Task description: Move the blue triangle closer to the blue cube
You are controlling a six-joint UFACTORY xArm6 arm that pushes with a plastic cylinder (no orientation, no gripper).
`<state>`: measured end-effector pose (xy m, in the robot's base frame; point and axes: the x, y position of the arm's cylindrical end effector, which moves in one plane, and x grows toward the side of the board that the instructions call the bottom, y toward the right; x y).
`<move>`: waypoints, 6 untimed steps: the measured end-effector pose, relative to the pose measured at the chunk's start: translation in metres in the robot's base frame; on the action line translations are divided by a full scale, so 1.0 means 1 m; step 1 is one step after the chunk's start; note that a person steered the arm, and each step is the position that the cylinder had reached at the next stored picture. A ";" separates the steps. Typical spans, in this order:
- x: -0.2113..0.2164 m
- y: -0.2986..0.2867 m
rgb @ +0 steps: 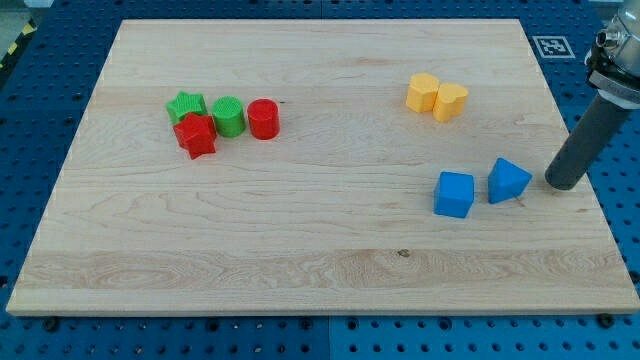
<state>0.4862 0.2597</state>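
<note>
- My tip (563,183) rested near the desk's (320,262) right edge, just right of the blue triangle (508,180), apart from it.
- The arm carried no hand, only the rod.
- The blue triangle lay just right of the blue cube (455,194), a narrow gap between them.
- Two yellow blocks (437,97) touched toward the top right.
- Green star (186,105), red star (195,135), green cylinder (228,116) and red cylinder (263,118) clustered toward the left edge.
</note>
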 end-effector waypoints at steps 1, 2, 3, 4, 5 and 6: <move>0.003 -0.024; 0.008 -0.052; 0.008 -0.073; 0.003 -0.081; -0.030 -0.078; -0.066 -0.100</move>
